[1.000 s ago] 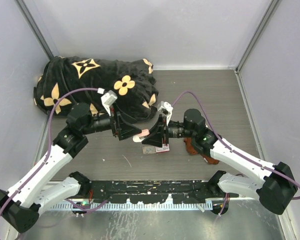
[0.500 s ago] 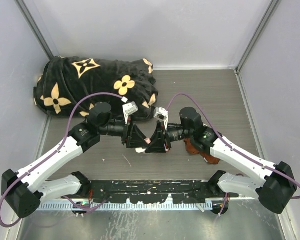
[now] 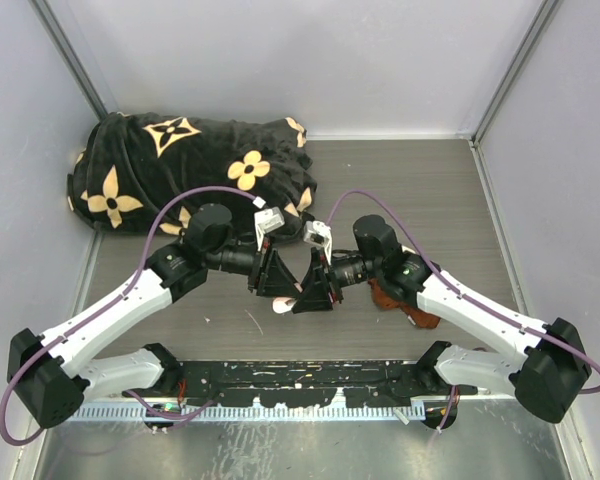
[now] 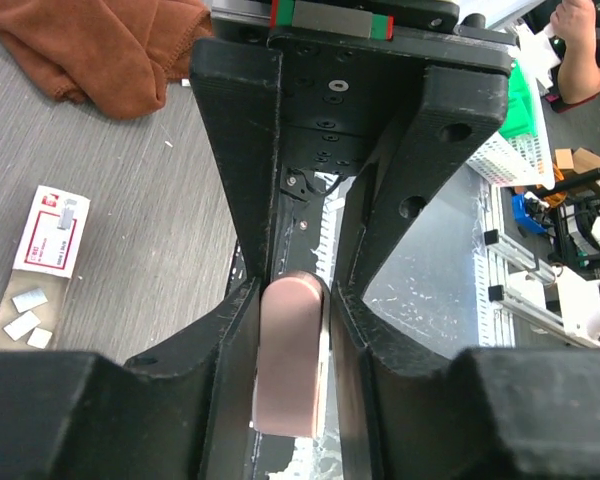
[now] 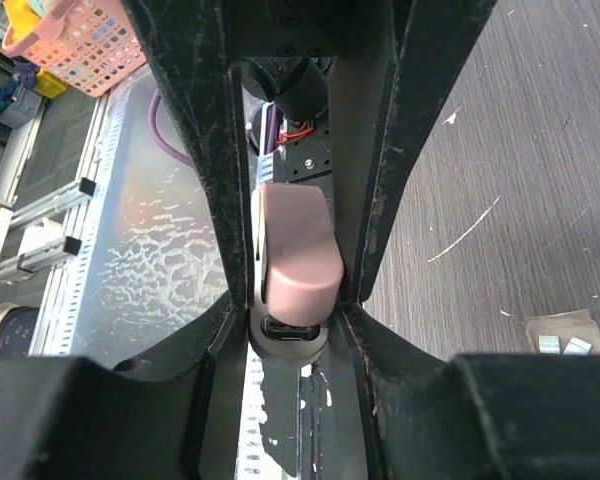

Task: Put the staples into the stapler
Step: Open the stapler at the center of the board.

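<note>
My left gripper (image 4: 292, 300) and right gripper (image 5: 292, 305) both clamp the stapler (image 4: 290, 370) — the staples (image 4: 25, 312) lie on the bench (image 4: 160, 230), seemingly none loaded yet.

Black blanket w/ tan flower print (image 3: 180, 165) bunched at back-left of grey wood-grain worktop (image 3: 430, 190). Rust-brown cloth (image 4: 100, 50) crumpled nr centre-right, apart from blanket. Pink basket (image 5: 50, 40) off worktop.

One stapler (image 4: 290, 370). One white staples box (image 4: 52, 230) with a red label. Three small silvery staple pieces (image 4: 26, 312) on one tan piece of cardboard (image 4: 0, 336). One rust-brown cloth (image 4: 110, 50). One black blanket (image 3: 180, 160) with gold flowers. Two end effectors: left end effector (image 4: 292, 295), right end effector (image 5: 293, 300).
</note>
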Motion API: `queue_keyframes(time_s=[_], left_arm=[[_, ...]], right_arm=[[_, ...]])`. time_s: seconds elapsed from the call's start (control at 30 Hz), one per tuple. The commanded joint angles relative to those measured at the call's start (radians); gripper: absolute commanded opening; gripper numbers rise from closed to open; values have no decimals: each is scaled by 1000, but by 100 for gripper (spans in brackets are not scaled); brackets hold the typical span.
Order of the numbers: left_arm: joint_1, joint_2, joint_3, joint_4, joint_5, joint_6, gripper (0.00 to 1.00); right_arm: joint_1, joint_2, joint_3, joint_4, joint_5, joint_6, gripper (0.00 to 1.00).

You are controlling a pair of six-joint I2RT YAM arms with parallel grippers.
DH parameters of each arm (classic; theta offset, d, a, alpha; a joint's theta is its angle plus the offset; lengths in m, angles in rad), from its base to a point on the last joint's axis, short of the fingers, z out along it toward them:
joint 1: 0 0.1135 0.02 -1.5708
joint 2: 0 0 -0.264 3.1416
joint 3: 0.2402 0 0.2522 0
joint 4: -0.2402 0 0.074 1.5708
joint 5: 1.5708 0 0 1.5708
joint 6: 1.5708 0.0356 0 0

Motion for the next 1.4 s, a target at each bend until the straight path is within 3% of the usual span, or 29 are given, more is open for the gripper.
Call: queue_keyframes(time_s=[0.0, 0.3, 0.47, 0.63, 0.73, 0.77, 0.87, 0.93, 0.97, 1.07, 1.2, 1.37], left_arm=[[-14, 6, 40, 37, 61, 0, 32], [-16, 10, 48, -63, 70, 49, 35], [-15, 17, 55, -105, 72, 78, 43], [-16, 9, 53, -91, 73, 70, 28], [-16, 7, 49, -76, 81, 60, 9], [-16, 2, 48, -78, 78, 63, 3], [-15, -29, 36, -87, 11, 94, 0], [-15, -67, 22, -83, -77, 121, 0], [-15, -87, 16, -82, -111, 136, 0], [-16, -143, 5, -90, -211, 194, 0], [-21, -214, -30, -86, -321, 313, 0], [-120, -269, -65, -97, -550, 457, 0]], right_arm=[[6, -10, 57, 42, 19, -23, 0], [6, -24, 57, 41, 43, -35, 1], [7, -29, 56, 42, 45, -35, 1], [7, -34, 55, 42, 48, -33, 1], [5, -42, 50, 41, 80, -34, 1], [3, -51, 45, 42, 109, -35, 8], [-15, -93, 20, 55, 232, -32, 61], [-31, -134, -6, 88, 285, -7, 83], [-42, -157, -20, 108, 312, 12, 88], [-82, -219, -68, 153, 396, 94, 95], [-147, -225, -98, 164, 497, 277, 95], [-201, -166, -126, 147, 556, 613, 80]])
